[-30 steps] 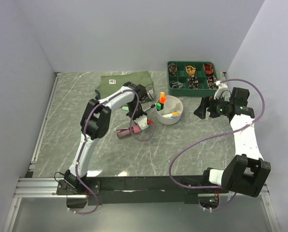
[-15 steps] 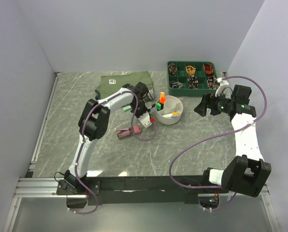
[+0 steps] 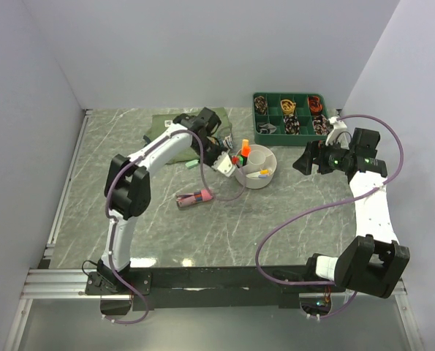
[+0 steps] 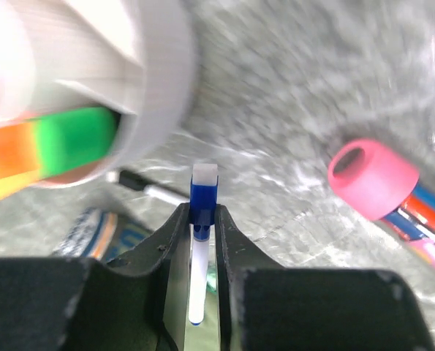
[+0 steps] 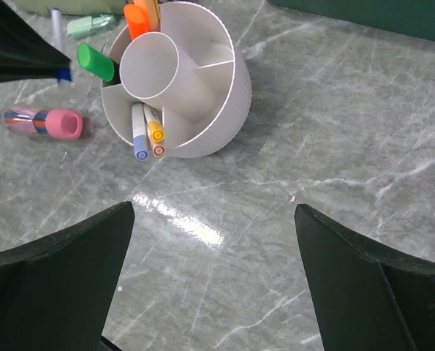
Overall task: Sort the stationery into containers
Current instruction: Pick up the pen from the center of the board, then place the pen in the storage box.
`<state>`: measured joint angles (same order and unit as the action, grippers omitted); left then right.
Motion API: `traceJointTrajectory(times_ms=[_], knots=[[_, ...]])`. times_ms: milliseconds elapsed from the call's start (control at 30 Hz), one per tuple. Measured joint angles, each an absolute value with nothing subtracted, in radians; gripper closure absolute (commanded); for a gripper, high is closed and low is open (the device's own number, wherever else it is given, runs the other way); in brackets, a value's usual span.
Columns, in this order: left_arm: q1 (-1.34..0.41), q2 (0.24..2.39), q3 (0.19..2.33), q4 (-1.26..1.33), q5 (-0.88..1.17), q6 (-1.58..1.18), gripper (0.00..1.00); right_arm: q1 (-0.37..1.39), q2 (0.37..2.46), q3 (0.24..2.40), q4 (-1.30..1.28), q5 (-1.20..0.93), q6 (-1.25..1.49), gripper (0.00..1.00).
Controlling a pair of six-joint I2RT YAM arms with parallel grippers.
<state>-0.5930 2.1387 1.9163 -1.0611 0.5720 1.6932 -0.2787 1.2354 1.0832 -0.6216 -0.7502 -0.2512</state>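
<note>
Meanwhile, left gripper (image 4: pixel 202 219) is clamping a blue-capped white pen (image 4: pixel 204 194) just beside the white divided tub (image 5: pixel 228 102)
Right gripper (image 5: pixel 213 212) is hovering nearby, fingers wide apart; an orange highlighter (image 5: pixel 135 18) and a green highlighter (image 5: pixel 95 62) are standing inside the tub

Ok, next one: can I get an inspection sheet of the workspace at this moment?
Surface: grey marbled table, no spills seen.
Job's things: white divided tub holds an orange highlighter, a green highlighter and three thin pens; a pink-capped tube and a mint pen lie loose on the table.
Clutter: folded olive shirt and green compartment tray at the back.
Grippers: left gripper shut on a blue-capped pen beside the tub; right gripper open, empty.
Cables: purple cable loops over the table by each arm.
Surroundings: plain white walls; nothing else seen.
</note>
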Motion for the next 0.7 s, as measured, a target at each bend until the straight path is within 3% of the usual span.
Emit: traceJointTrajectory(times_ms=[267,467,700], knots=[[-0.587,2.045,1.956,-0.925,0.756,1.192,0.99,-0.279,1.234,1.091,-0.620,-0.750,-0.223,0.01],[-0.586,1.918,1.732,-0.271,0.894,0.482,0.99,-0.279,1.226,1.093,-0.619,-0.750,-0.202,0.01],[-0.593,2.058,1.744,0.442,0.977,-0.212,0.99,-0.279,1.226,1.094,-0.622,-0.749,-0.199,0.01]])
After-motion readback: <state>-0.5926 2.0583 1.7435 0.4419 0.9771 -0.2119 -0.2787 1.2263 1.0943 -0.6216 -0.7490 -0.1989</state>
